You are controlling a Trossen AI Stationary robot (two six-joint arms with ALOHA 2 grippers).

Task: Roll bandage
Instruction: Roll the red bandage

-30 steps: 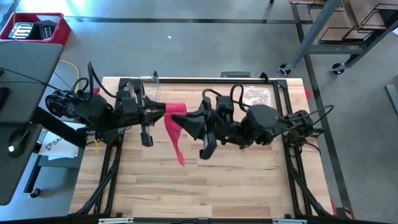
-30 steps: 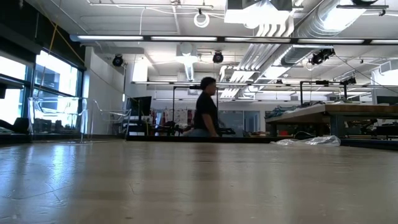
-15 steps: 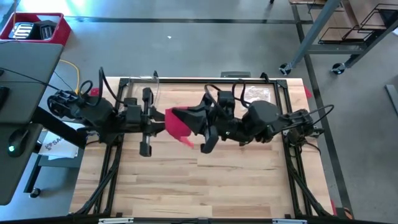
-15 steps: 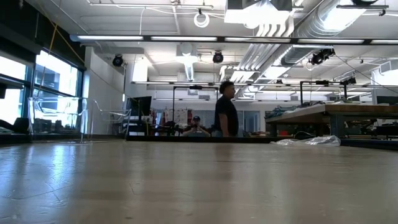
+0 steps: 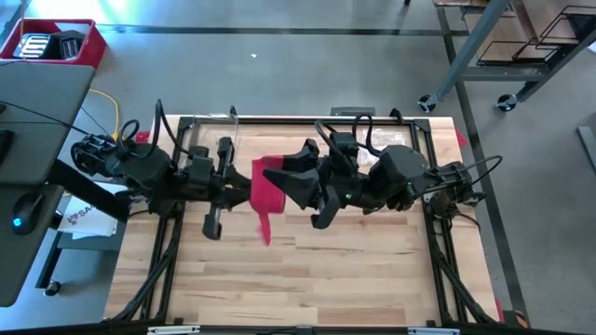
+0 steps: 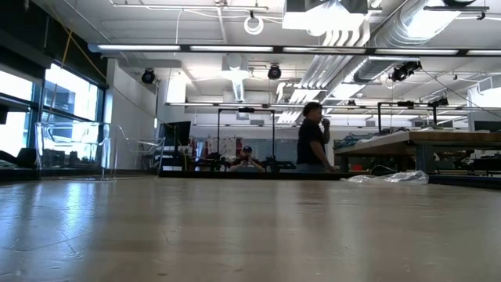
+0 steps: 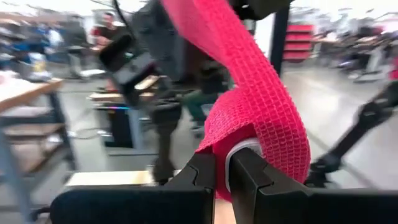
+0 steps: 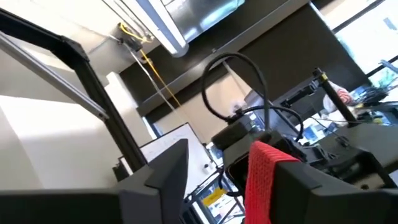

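We see the left gripper (image 7: pixel 222 177) clamped on the red bandage (image 5: pixel 264 186) above the tabletop (image 5: pixel 354 270); the right gripper (image 8: pixel 233 177) stands spread, the strip hanging between its fingers.

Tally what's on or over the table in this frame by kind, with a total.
Red bandage: 1, held up between the arms
Clear plastic bag: 1, at the table's far edge by the right arm
Grippers: 2, the left gripper and the right gripper
Clear plastic stand: 1, at the table's far edge by the left arm
Total: 5
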